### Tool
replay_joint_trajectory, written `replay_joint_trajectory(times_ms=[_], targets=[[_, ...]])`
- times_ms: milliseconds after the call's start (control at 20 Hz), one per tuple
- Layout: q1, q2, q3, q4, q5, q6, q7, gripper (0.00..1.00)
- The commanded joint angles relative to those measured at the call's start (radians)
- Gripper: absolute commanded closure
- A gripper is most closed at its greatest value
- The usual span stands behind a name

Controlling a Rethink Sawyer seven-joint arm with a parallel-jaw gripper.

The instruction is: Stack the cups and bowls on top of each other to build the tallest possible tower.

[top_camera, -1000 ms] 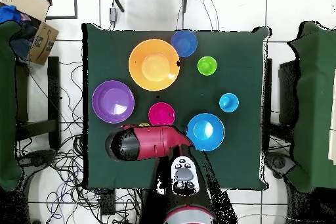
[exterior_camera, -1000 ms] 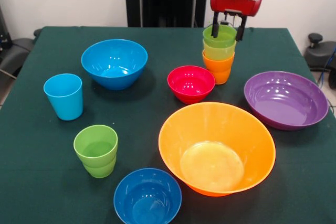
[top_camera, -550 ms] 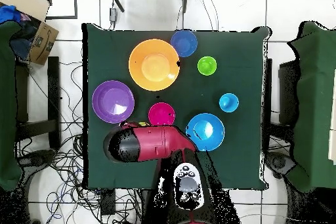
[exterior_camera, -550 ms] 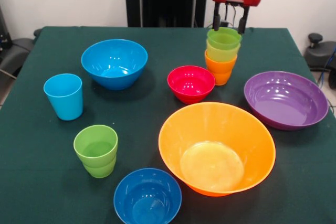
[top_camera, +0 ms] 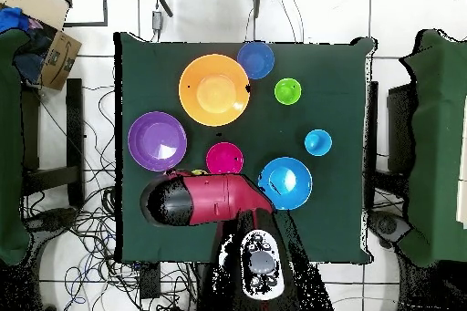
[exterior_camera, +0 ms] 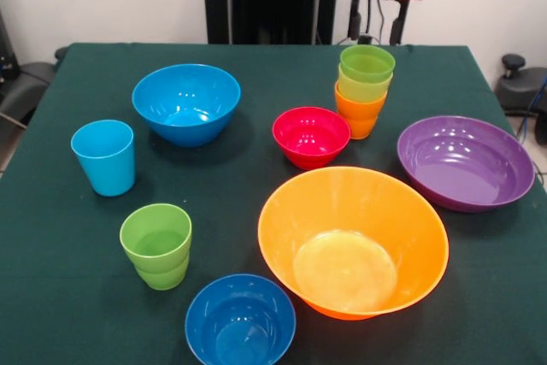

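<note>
On the green tabletop, front view, left to right: light blue cup; lime green stepped cup; large blue bowl; small blue bowl at the near edge; red bowl; big orange bowl; the tower, with orange cup lowest, then yellow, then lime green; purple bowl. Hand hangs above the tower, fingers spread, empty, clear of the top cup.
</note>
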Motion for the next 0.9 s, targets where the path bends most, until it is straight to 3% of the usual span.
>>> replay_joint_trajectory(times_ms=[50,400,900], targets=[[-0.026,0.014,0.081,-0.031,-0.004,0.163,-0.041,0.00],[-0.054,0.054,0.080,-0.169,-0.054,0.253,-0.103,0.00],[-0.102,0.138,0.093,-0.271,-0.113,0.248,-0.155,0.00]])
